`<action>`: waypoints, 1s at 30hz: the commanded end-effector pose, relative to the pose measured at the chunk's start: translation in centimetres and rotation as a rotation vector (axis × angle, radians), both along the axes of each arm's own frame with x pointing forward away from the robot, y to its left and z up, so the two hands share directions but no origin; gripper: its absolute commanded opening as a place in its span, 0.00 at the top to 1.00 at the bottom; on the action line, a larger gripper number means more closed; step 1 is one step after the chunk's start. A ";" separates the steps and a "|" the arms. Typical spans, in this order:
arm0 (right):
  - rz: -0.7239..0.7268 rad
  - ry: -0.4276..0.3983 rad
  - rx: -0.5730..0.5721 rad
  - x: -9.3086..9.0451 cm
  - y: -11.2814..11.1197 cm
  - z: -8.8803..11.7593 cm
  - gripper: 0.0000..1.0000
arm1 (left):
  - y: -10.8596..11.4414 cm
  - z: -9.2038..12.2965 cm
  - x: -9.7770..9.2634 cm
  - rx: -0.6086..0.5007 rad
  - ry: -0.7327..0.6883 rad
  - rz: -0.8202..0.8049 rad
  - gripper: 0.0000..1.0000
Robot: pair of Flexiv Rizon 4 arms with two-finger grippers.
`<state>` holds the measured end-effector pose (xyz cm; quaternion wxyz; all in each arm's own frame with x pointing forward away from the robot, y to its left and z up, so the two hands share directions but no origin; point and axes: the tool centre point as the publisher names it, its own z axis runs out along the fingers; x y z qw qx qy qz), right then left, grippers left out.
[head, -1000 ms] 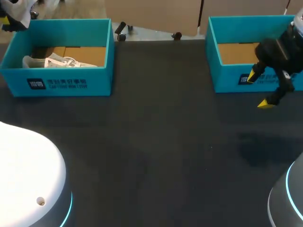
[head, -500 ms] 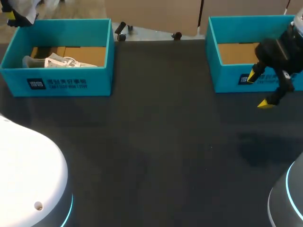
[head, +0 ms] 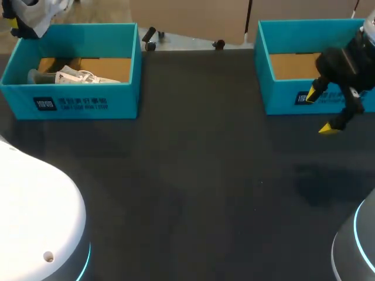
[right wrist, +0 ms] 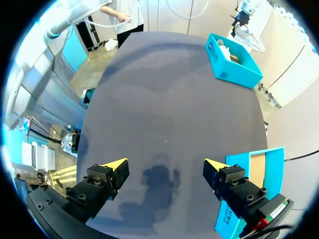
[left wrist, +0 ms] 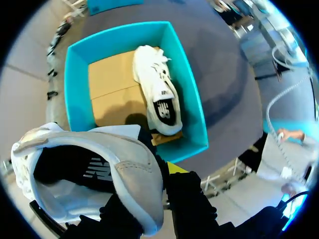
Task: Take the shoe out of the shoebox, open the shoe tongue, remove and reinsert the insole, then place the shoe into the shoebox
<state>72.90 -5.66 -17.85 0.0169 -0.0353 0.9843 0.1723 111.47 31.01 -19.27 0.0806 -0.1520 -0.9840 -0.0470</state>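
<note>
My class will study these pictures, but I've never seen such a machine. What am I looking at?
A robot with two arms works at a dark table. One picture looks down from above; the round two come from cameras on its wrists. On the table stand two teal boxes: the left shoebox contains a white shoe, the right shoebox shows only cardboard. The left gripper holds a second shoe above the left shoebox. The right gripper hangs open near the right shoebox.
</note>
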 end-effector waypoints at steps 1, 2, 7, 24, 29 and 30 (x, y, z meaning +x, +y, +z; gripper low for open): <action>0.000 0.001 -0.001 0.1 0.0 0.0 0.00 | 0.7 0.7 1.0 0.035 0.025 -0.218 1.00; 0.000 0.001 -0.001 0.1 0.0 0.0 0.00 | 0.9 0.9 1.2 0.046 0.021 -0.256 1.00; 0.000 0.001 -0.001 0.1 0.0 0.0 0.00 | 1.9 1.5 1.7 0.052 0.038 -0.470 1.00; 0.000 0.001 -0.001 0.1 0.0 0.0 0.00 | 3.8 1.8 3.3 0.050 0.058 -1.216 1.00; 0.000 0.001 -0.001 0.1 0.0 0.0 0.00 | 4.0 2.1 3.4 0.062 0.036 -1.340 1.00; 0.000 0.001 -0.001 0.1 0.0 0.0 0.00 | 4.0 2.1 3.4 0.060 0.033 -1.362 1.00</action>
